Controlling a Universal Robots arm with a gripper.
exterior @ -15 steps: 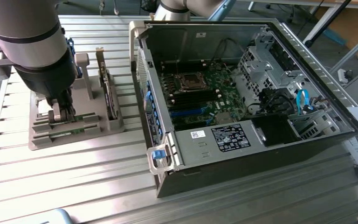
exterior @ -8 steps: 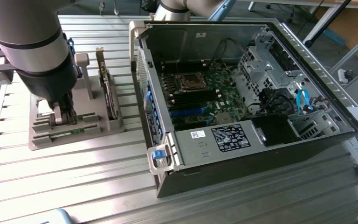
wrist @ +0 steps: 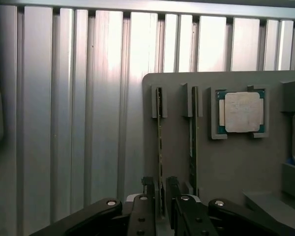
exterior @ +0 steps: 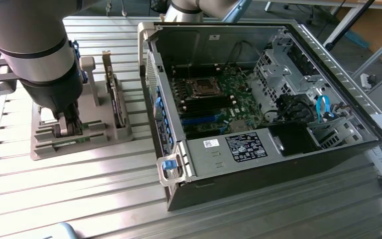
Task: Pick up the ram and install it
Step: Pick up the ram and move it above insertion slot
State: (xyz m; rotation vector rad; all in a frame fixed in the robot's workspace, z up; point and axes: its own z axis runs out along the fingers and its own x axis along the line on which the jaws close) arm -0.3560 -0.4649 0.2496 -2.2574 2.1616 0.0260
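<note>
The pick-up step is in hand, and by my reading the grasp itself is not yet made: the end effector (wrist: 160, 183) stands with its jaws partly open, one finger (wrist: 147, 191) on each flat face of the ram (wrist: 160, 142) and a slim gap showing on either side, so it has hold of nothing. The ram stands on its long edge in a slotted grey holder tray (wrist: 221, 167) that rests on the ribbed metal bench (wrist: 88, 123). A second stick (wrist: 192, 137) of the same kind stands just beside it in its own slot, and a square silver processor chip (wrist: 242, 112) lies in a pocket beyond that. In the exterior view the arm is down over the tray on that view's left, well apart from the open computer case (exterior: 198, 42) on that view's right, where the motherboard (exterior: 224, 84) lies face up; its memory slots (exterior: 208, 105) look unfilled, though I cannot be sure. So the install part appears untouched. The grip calls for the jaws to meet the two flat faces squarely without nudging the neighbouring stick, and for a pull straight along the holder's slots, since a thin board on edge would likely bind or flex if drawn out at a tilt
</note>
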